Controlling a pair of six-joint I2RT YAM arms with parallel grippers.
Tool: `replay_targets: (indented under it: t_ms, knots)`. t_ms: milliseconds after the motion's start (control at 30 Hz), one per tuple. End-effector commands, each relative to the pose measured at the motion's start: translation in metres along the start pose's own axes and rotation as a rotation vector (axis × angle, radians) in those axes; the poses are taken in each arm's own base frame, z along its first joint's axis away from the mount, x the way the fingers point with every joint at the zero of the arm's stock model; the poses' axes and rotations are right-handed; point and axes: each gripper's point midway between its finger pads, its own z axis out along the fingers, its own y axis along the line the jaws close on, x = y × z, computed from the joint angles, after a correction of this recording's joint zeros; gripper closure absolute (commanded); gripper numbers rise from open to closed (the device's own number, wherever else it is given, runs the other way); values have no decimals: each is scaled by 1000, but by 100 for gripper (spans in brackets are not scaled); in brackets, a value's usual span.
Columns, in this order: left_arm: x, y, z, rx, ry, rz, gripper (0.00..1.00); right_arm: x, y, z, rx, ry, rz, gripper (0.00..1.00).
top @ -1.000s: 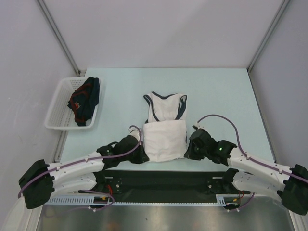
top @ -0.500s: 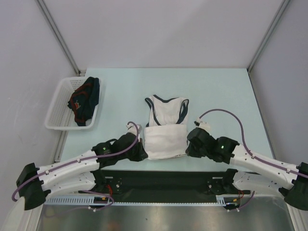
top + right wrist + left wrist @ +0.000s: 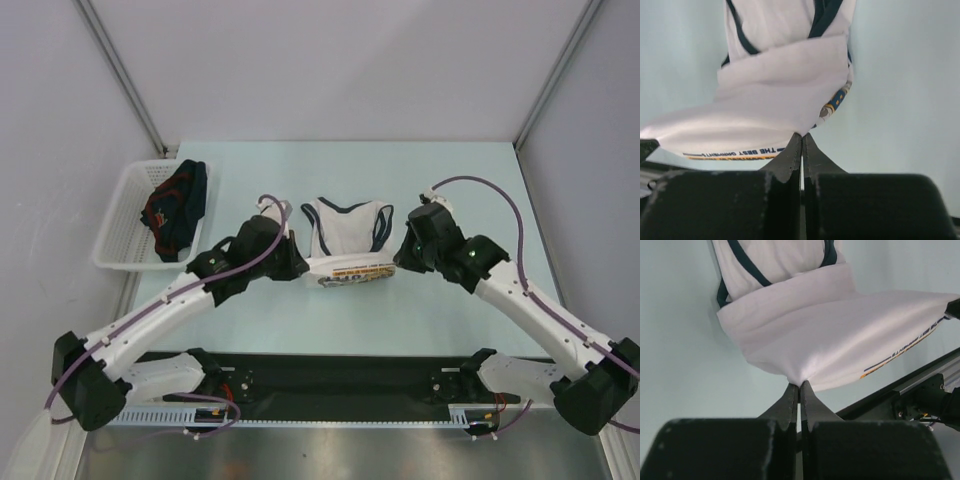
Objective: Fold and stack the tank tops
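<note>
Left gripper [image 3: 800,385] is pinched shut on one bottom corner of the white tank top [image 3: 830,335]. The right gripper [image 3: 801,135] is clamped the same way on the opposite corner. The hem hangs stretched between them, lifted and turned up over the chest, while the straps lie on the table [image 3: 350,165] just beyond the fingertips.

The cloth looks light, thin and limp. It sags in the middle between the two grips and would likely slide or bunch if pulled from one side only. Corners and hem edges seem the sensible places to hold, both at once.

Well off to the outer side of the left gripper, the navy tank top [image 3: 178,205] lies crumpled in a white basket [image 3: 120,220].

Count: two tank tops, one white and one navy; one basket; two grippers.
</note>
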Motion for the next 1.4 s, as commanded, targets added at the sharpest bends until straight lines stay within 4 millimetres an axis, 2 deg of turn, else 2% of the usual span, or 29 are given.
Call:
replay_targets:
  t_ms: [0,33,67,133,167,200,267,300,400,433,467,700,733,767,933,967,1000,1133,1200,1267,1367]
  knots:
    - [-28,-6,12,24,-8,44,100,-41,1,5,-23,-48,-34,98]
    - [-38,-11,15,44,-15,40,100,-45,0,8,-32,-36,-39,98]
    - [-39,-7,25,34,4,36,100,-57,-4,17,-20,-40,-20,98]
    - [-53,0,40,18,4,19,100,-66,-5,27,-28,-25,-16,98]
    - [-57,3,44,8,6,13,100,-78,-7,31,-29,-42,-3,98]
    - [-64,9,49,-7,5,5,100,-79,-9,44,-17,-17,2,98]
    - [-75,12,61,-20,18,-1,100,-85,-8,54,-28,-1,5,99]
    - [-83,14,64,-24,8,-12,100,-90,-8,65,-24,16,12,99]
    - [-97,19,79,-23,16,-28,100,-107,-5,75,-28,6,16,100]
    - [-106,16,80,-19,6,-29,100,-109,-7,85,-18,21,19,100]
    - [-106,20,88,-32,22,-33,100,-113,-5,88,-22,19,20,100]
    - [-134,37,109,-32,28,-73,100,-154,4,110,-50,8,38,100]
    - [-138,40,116,-32,32,-78,100,-168,8,108,-62,-10,44,100]
    - [-141,41,118,-28,33,-83,100,-167,5,120,-54,11,45,100]
    - [-156,62,140,-41,36,-115,100,-185,7,143,-80,6,64,98]
    - [-157,64,144,-36,39,-120,100,-195,7,145,-89,-14,68,98]
    - [-161,67,148,-33,35,-127,100,-192,3,159,-82,7,75,97]
    - [-178,74,170,-25,32,-135,100,-207,-3,180,-106,-9,97,97]
    - [-184,82,176,-44,28,-146,100,-220,-2,186,-135,-35,115,96]
    - [-193,89,184,-51,19,-160,100,-222,-5,201,-150,-24,129,96]
    - [-196,94,195,-56,28,-172,100,-229,-5,219,-172,-4,139,96]
